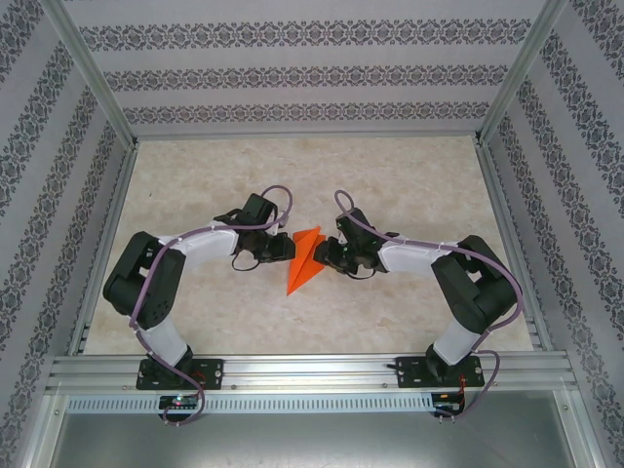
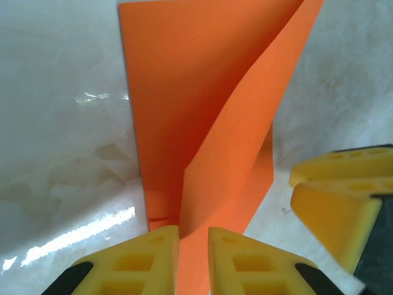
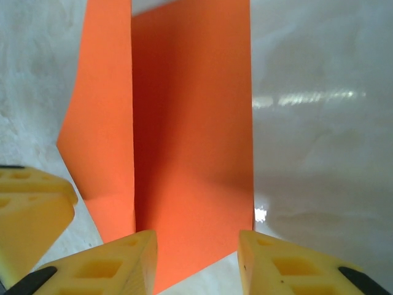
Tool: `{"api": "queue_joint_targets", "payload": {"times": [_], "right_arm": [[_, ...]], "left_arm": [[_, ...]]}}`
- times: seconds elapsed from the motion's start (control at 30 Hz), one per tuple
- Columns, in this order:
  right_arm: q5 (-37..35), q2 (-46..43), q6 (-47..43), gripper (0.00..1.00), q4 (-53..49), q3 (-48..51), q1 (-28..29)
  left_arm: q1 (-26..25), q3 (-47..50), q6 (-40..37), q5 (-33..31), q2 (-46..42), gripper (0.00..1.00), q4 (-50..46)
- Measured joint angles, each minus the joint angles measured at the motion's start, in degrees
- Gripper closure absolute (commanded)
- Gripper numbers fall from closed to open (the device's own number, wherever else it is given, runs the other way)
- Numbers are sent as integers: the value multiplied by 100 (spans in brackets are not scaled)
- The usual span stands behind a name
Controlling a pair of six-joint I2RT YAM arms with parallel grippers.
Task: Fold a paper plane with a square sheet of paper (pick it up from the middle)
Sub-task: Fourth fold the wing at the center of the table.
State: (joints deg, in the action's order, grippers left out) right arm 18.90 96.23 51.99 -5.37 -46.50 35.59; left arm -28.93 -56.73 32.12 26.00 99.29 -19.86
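Now, left gripper [image 2: 193, 236]: fingers a narrow gap apart, straddling the paper's raised fold
paper plane [image 1: 304, 258]: lying mid-worktop [image 1: 390, 185] between both grippers, nose toward the near edge
right gripper [image 3: 196, 243]: fingers wider apart, the paper's edge between them
risk: the soft crease may spring open, or a withdrawing finger may snag and drag the paper

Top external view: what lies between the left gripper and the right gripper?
The folded orange paper lies on the table between the left gripper and the right gripper; the top external view shows it.
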Motion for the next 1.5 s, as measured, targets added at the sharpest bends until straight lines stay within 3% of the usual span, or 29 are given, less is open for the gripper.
{"api": "queue_joint_targets", "payload": {"times": [0.47, 1.5], "right_arm": [[-146, 98, 247, 61, 50, 90, 44], [68, 79, 940, 62, 807, 466, -46]], "left_arm": [[-90, -374, -229, -151, 636, 78, -417], [-153, -546, -337, -254, 726, 82, -662]]}}
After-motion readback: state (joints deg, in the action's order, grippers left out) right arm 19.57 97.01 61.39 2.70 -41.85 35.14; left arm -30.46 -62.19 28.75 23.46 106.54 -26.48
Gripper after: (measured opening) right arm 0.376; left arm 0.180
